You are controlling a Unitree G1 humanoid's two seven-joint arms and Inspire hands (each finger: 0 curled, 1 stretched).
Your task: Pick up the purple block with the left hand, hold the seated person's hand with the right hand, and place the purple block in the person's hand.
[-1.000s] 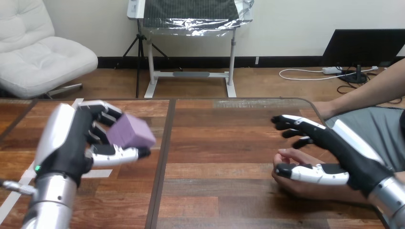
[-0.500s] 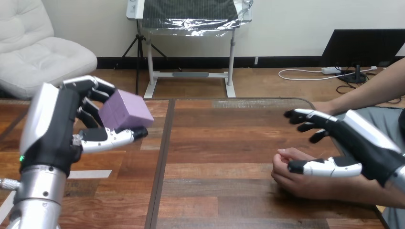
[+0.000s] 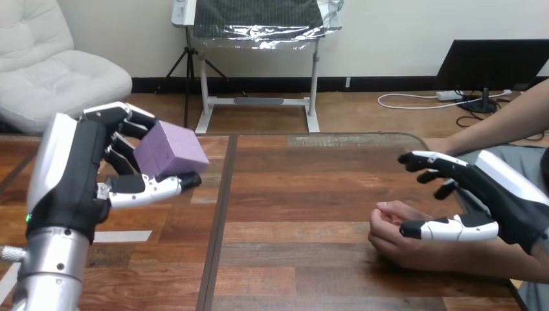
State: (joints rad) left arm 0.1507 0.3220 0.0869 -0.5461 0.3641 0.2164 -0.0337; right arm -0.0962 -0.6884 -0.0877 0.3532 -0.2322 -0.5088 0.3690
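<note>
**Task item.** We are finding the purple block [image 3: 169, 152] off the table [image 3: 311, 194], raised at the view's left and clamped in the left hand [image 3: 71, 175]. The fingers are wrapping its far side and the thumb [image 3: 152, 186] is pressing along its lower near edge. The block is sitting tilted, one corner pointing toward table centre.

**Handling (our judgement).** The block is reading as light, rigid and matte w/ crisp edges, prob. foam or wood. It is not looking fragile or esp. slippery. The flat opposing faces are offering the best hold, and the hand is taking it there now. Much of it is sticking out past the fingertips, and release is calling for a wide opening close above the target.

**Right hand.** The right hand [image 3: 502, 197] is hovering at the view's right, fingers straight and spread, grasping nothing. Its thumb [image 3: 453, 229] is lying just over the person's wrist area; we cannot tell if it is touching. Nothing is curling round the wrist, so the hold step is not yet done.

**Obstructions.** The person's hand [image 3: 393, 234] is resting on the table near its right edge, fingers curled loosely inward. That curl is standing in the way, as no open palm is showing. We are also flagging the right hand's fingers crowding the drop spot.

**Other items.** A dark seam [image 3: 220, 214] is running front-to-back btw. the block and the person's hand. A white tape strip [image 3: 123, 236] is lying at left. Neither is obstructing the carry.
</note>
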